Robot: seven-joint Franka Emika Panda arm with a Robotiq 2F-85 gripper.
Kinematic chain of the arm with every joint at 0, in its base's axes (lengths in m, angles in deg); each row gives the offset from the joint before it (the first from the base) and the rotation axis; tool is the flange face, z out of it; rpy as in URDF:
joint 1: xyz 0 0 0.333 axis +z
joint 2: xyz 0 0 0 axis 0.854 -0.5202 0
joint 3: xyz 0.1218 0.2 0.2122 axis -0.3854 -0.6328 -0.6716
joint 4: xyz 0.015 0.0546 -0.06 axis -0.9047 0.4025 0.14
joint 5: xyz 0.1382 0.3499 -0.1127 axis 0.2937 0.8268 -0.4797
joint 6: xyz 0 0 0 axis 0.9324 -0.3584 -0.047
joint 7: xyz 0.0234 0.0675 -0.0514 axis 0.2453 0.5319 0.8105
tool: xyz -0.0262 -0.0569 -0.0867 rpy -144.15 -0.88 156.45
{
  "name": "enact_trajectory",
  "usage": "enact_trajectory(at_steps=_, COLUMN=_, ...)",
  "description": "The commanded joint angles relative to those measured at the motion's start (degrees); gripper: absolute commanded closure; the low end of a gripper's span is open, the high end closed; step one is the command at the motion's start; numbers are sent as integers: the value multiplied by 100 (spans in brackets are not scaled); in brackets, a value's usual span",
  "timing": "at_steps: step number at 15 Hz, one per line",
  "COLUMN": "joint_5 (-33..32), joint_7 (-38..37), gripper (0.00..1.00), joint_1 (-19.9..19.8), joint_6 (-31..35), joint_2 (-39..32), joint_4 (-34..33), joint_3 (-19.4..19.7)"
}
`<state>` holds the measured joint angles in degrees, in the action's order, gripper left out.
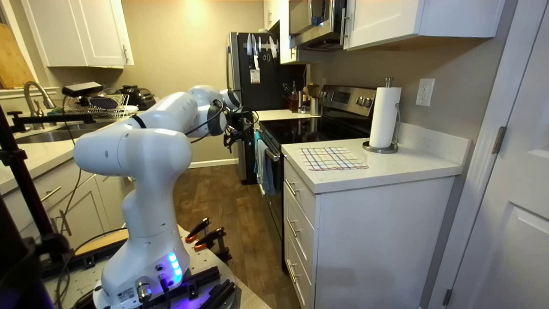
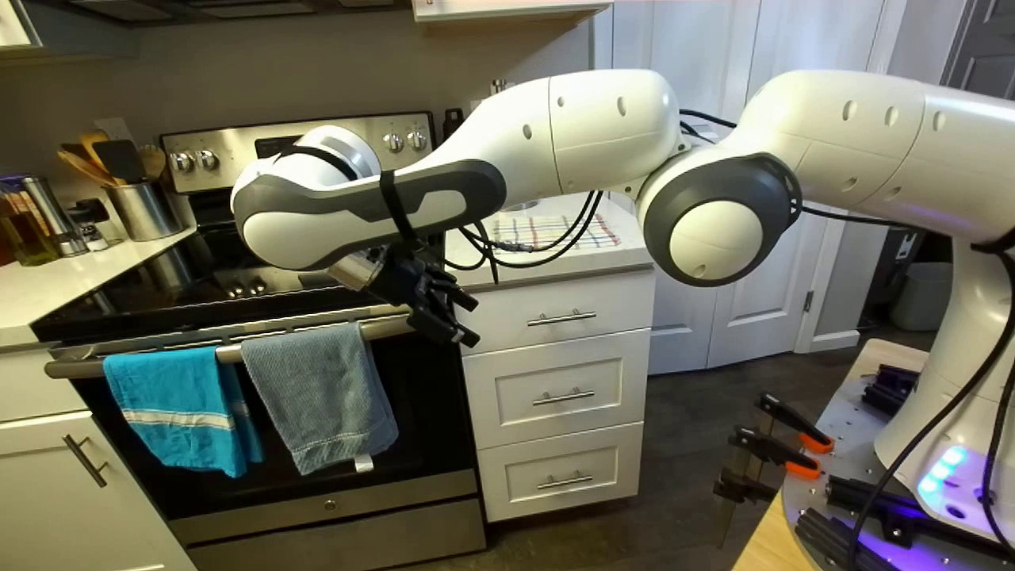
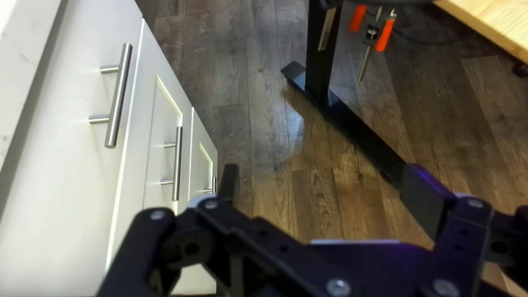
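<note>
My gripper (image 2: 471,321) is open and empty. It hangs in the air by the oven front and the white drawer cabinet. It also shows in an exterior view (image 1: 240,128), partly hidden by the arm. In the wrist view the black fingers (image 3: 321,179) are wide apart with wood floor (image 3: 272,144) and a black table leg seen between them. The top drawer (image 2: 507,321) has a steel bar handle (image 3: 119,95) left of the fingers. The middle handle (image 3: 177,165) and bottom handle (image 3: 214,185) show below it. All three drawers look shut.
A blue towel (image 2: 178,412) and grey towel (image 2: 325,396) hang on the oven handle (image 2: 230,353). A checked cloth (image 1: 334,159) and paper towel roll (image 1: 384,118) are on the counter (image 1: 386,167). Orange clamps (image 2: 801,468) stick out from the robot's table edge (image 3: 486,24).
</note>
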<state>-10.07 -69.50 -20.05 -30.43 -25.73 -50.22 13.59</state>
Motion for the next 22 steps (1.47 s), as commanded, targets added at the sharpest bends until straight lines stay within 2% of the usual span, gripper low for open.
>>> enact_trajectory(at_steps=1, joint_5=-18, joint_7=9, gripper=0, joint_1=-6, joint_6=-47, joint_2=-57, joint_4=-79, joint_3=-4)
enact_trajectory(at_steps=7, joint_5=-46, joint_7=1, gripper=0, joint_1=14, joint_6=39, joint_2=-53, joint_4=-68, joint_3=25)
enact_trajectory(at_steps=12, joint_5=-382, joint_7=-64, gripper=0, joint_1=79, joint_6=980, joint_2=-149, joint_4=-5, joint_3=316)
enact_trajectory(at_steps=22, joint_5=-632, joint_7=21, gripper=0, joint_1=-208, joint_6=2008, joint_2=-679, joint_4=-45, joint_3=715)
